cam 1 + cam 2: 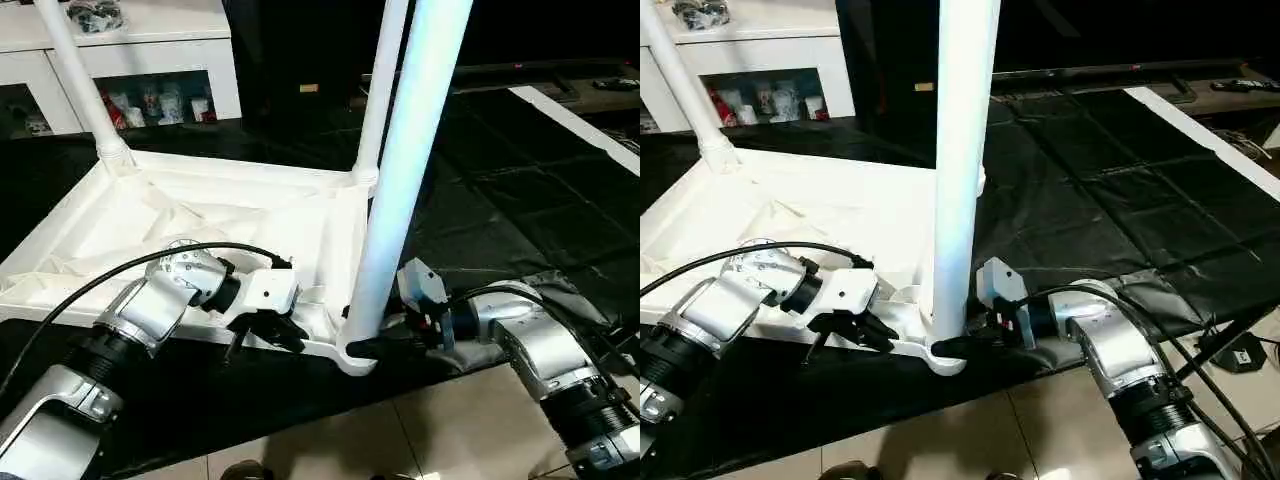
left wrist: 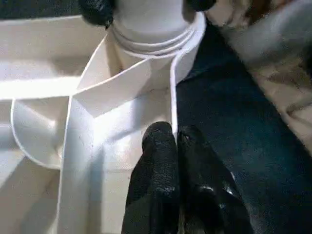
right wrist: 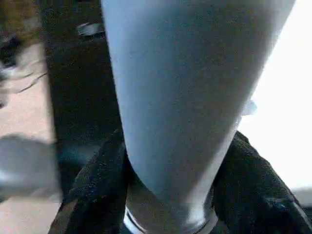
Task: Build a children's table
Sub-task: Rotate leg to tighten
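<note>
The right gripper [image 3: 170, 195] clasps the near upright leg [image 1: 400, 180] at its base; the left gripper [image 2: 174, 146] pinches the table top's rim [image 2: 173, 97].

1. The table top [image 1: 210, 215] is white plastic — smooth, faintly glossy on its ribs.
2. The nearest leg [image 1: 405, 170] is smooth white plastic with a soft sheen.
3. The black sheet [image 1: 1110, 200] under the table looks like creased, shiny plastic film.
4. The forearms [image 1: 150, 305] are brushed silver metal.
5. The left gripper [image 2: 178, 141] has matt, rubbery black fingers [image 2: 158, 170].
6. The floor [image 1: 1040, 430] at the sheet's near edge — glossy tile.
</note>
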